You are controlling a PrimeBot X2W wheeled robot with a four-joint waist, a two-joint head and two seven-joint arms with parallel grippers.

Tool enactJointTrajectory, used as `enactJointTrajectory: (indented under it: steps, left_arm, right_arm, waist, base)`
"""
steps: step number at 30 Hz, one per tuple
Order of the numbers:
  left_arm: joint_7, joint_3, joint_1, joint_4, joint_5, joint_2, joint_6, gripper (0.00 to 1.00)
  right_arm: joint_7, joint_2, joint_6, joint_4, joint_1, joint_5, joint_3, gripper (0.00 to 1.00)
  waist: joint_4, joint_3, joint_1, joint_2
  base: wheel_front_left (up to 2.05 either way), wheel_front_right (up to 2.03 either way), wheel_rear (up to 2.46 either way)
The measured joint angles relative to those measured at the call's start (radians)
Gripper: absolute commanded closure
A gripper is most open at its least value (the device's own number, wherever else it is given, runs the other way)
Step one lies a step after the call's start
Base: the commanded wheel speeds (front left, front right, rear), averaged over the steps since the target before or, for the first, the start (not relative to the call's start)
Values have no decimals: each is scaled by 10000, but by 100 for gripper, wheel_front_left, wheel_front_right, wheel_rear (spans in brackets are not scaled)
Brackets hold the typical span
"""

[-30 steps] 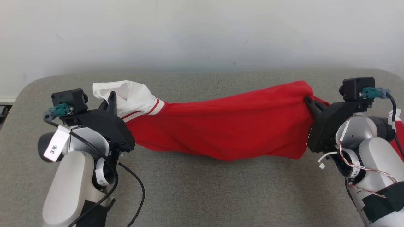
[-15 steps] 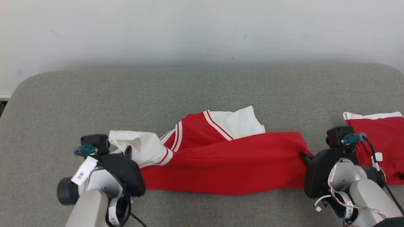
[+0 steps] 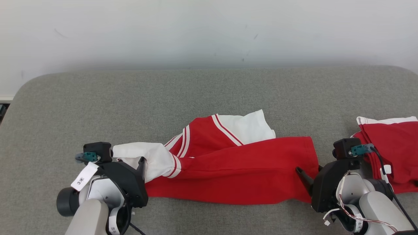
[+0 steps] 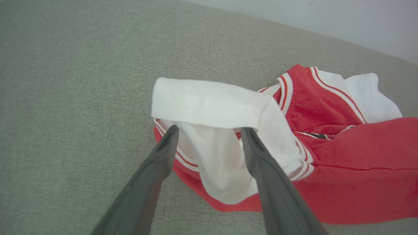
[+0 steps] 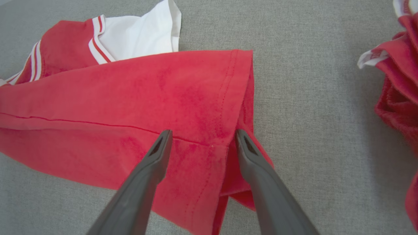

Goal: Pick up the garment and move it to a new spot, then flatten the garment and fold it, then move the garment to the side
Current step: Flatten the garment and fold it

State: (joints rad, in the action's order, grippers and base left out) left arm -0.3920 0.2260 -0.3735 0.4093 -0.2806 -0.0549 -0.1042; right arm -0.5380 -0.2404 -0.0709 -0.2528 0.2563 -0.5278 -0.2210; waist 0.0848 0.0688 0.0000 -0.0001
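The garment (image 3: 235,169) lies stretched along the near part of the grey surface (image 3: 209,94), running from my 8 o'clock to my 4 o'clock. My left end effector (image 4: 209,130) is released, its fingers astride the white sleeve (image 4: 209,104). My right end effector (image 5: 202,132) is likewise released, over the red hem (image 5: 235,85). I judge each sits at an end because pulling there draws the cloth flat. Another red pile (image 3: 392,147) sits at 3 o'clock, apart.

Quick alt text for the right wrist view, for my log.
The right gripper, open, points at the hem corner of a red garment lying on a grey surface. Its white sleeve shows at upper left; a second garment, also red, sits bunched at the right edge.
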Motion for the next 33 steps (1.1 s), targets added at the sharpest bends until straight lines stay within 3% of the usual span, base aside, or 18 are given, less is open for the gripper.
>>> enactJointTrajectory:
  steps: [7,9,10,11,12,13,15,33]
  left_arm:
    - [-222,33,8,-50,-4,-19,0,0]
    - [-270,58,20,-71,-17,-13,0,0]
    - [-305,67,22,-73,-17,-15,0,18]
    - [-336,77,27,-75,-17,-15,0,56]
    - [-360,82,33,-77,-27,-13,0,66]
    - [-360,84,40,-84,-31,-15,0,100]
    - [-378,81,45,-119,-35,-13,0,100]
    - [-186,-291,577,-784,-169,-75,-10,100]
  right_arm:
    - [-92,-2,-4,35,-6,0,-4,0]
    - [-125,-2,-8,111,-10,0,-15,28]
    - [-136,-2,-8,132,-10,0,-17,54]
    - [-136,-4,-8,150,-10,2,-27,66]
    - [-134,-4,-8,178,-9,2,-35,78]
    - [-134,-4,-10,203,-7,4,-36,88]
    - [-132,-10,-10,226,-2,10,-46,100]
    - [121,-155,-173,1057,-370,0,320,100]
  waist:
    - [16,16,0,0]
    - [21,53,0,1]
    - [23,67,0,1]
    - [24,79,0,2]
    - [25,88,0,2]
    - [25,95,0,1]
    - [23,97,0,1]
    - [-90,-390,0,1]
  base:
    - [0,0,0]
    - [0,0,0]
    - [0,0,0]
    - [0,0,0]
    - [0,0,0]
    - [0,0,0]
    - [0,0,0]
    - [0,0,0]
